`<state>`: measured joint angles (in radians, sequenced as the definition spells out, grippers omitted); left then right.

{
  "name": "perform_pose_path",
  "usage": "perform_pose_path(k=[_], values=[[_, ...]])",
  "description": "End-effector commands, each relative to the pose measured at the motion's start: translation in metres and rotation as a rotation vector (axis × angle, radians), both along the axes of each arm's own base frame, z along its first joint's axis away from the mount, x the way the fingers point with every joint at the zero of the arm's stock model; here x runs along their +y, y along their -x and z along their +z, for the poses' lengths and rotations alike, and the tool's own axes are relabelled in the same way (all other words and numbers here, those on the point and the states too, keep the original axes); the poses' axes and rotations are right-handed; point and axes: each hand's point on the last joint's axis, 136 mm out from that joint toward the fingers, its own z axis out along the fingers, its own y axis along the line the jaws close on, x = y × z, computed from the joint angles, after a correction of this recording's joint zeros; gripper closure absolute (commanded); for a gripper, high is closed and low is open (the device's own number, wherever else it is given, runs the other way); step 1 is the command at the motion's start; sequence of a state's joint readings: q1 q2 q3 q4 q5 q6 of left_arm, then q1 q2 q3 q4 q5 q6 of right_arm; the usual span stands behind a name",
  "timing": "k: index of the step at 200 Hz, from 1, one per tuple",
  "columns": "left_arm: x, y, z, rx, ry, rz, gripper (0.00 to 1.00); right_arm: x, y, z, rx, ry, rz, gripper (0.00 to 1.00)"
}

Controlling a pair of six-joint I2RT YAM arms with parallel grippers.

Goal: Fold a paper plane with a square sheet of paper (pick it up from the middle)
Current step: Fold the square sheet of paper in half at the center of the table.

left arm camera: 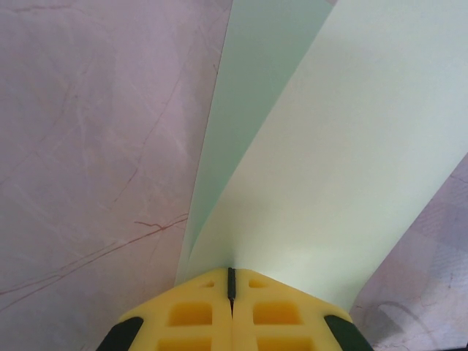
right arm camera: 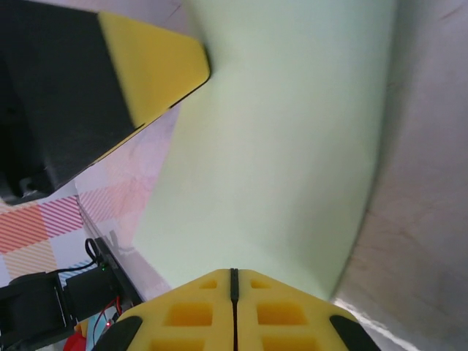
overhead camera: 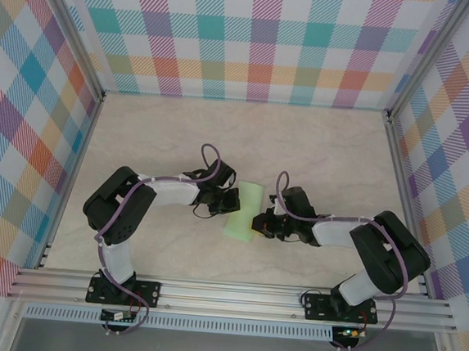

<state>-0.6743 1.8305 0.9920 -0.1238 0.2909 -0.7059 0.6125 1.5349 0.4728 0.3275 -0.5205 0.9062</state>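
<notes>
Paper (overhead camera: 243, 211): lifted mid-table, two layers.
Left gripper (left arm camera: 231, 275): closed on Paper.
Right gripper (right arm camera: 234, 276): closed on Paper.
Fold: layers to be kept aligned.

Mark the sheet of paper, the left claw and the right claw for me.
sheet of paper (overhead camera: 244, 212): top view, middle of its pale-green surface.
left claw (left arm camera: 231, 272): left wrist view, seam between its closed yellow fingertips.
right claw (right arm camera: 234, 273): right wrist view, seam between its closed yellow fingertips.

Matt pale-grn paper (left arm camera: 329, 183), smooth marble-look tbl (left arm camera: 88, 146)
</notes>
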Motion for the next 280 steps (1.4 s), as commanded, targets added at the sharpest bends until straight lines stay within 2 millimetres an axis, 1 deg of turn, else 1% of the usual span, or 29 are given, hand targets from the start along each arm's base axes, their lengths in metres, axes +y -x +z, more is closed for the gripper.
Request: perform_pose_path(k=[1,22,51,73,83,128,138,160,179,216,231,254,280], values=[[0.020,0.016,-0.032,0.061,-0.130,-0.002,1.00,0.002,0.006,-0.003,0.022,0.007,0.008,0.93],[0.021,0.017,-0.032,0.061,-0.131,-0.005,1.00,0.000,0.010,-0.015,0.050,0.030,0.002,0.93],[0.021,0.017,-0.031,0.061,-0.131,-0.005,1.00,-0.009,0.017,-0.038,0.094,0.088,-0.017,0.94],[0.021,0.017,-0.031,0.059,-0.131,-0.006,1.00,-0.012,0.020,-0.046,0.117,0.110,-0.026,0.94],[0.021,0.017,-0.031,0.061,-0.133,-0.006,1.00,-0.011,0.020,-0.045,0.119,0.104,-0.025,0.95],[0.021,0.017,-0.031,0.060,-0.133,-0.008,1.00,-0.003,0.017,-0.013,0.060,0.047,-0.009,0.94],[0.021,0.017,-0.030,0.058,-0.133,-0.010,1.00,-0.002,0.018,-0.009,0.052,0.049,-0.004,0.94],[0.020,0.016,-0.030,0.057,-0.132,-0.010,1.00,0.000,0.022,-0.011,0.055,0.069,0.004,0.94],[0.021,0.017,-0.031,0.058,-0.136,-0.011,1.00,0.003,0.027,-0.018,0.071,0.081,0.018,0.94],[0.021,0.016,-0.030,0.056,-0.133,-0.010,1.00,-0.009,0.036,-0.041,0.117,0.136,0.000,0.94],[0.021,0.017,-0.030,0.057,-0.136,-0.009,1.00,-0.011,0.038,-0.044,0.129,0.149,-0.002,0.94],[0.021,0.017,-0.030,0.058,-0.134,-0.011,1.00,-0.010,0.039,-0.039,0.124,0.144,0.000,0.94],[0.021,0.017,-0.029,0.056,-0.134,-0.012,1.00,-0.001,0.032,-0.019,0.080,0.096,0.010,0.94]])
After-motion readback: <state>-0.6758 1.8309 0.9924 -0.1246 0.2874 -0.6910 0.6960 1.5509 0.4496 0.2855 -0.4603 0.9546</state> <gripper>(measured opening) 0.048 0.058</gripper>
